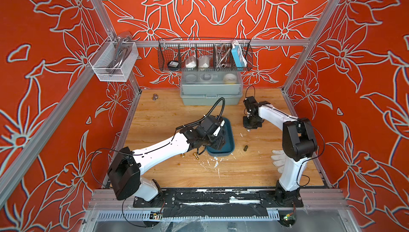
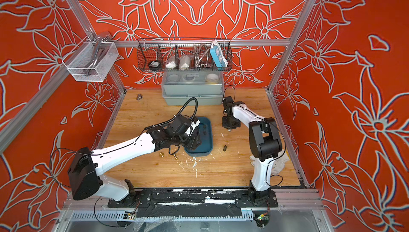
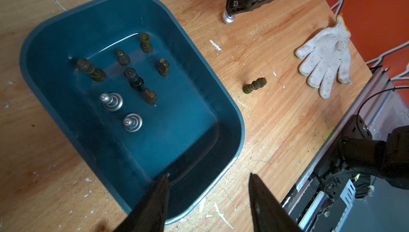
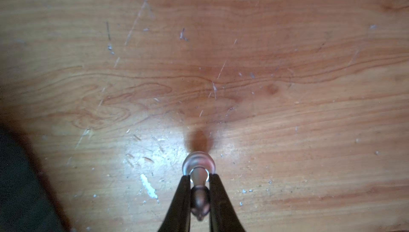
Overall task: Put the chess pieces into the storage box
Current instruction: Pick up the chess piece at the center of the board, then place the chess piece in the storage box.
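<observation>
Right wrist view is showing the right gripper (image 4: pixel 199 176) pinching a silver pawn (image 4: pixel 199 163) by its stem, long axis upright, base down at the table (image 4: pixel 287 109); whether it is touching, I cannot tell. This pawn is standing right of the box (image 1: pixel 230 145), apart from it, so the carry is likely heading leftward. The left gripper (image 3: pixel 208 175) is hovering spread and empty over the box's near end. Eight pieces (image 3: pixel 132 79) are sitting inside; one dark piece (image 3: pixel 254 85) is lying right of the box, two gold ones (image 1: pixel 182 155) by its near-left corner. Scratched wood and red floral walls (image 1: pixel 44 87) are surrounding everything.

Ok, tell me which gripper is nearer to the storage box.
Left. The left gripper hangs over the near end of the storage box; the right gripper is off to the box's right, shut on a silver chess piece.
</observation>
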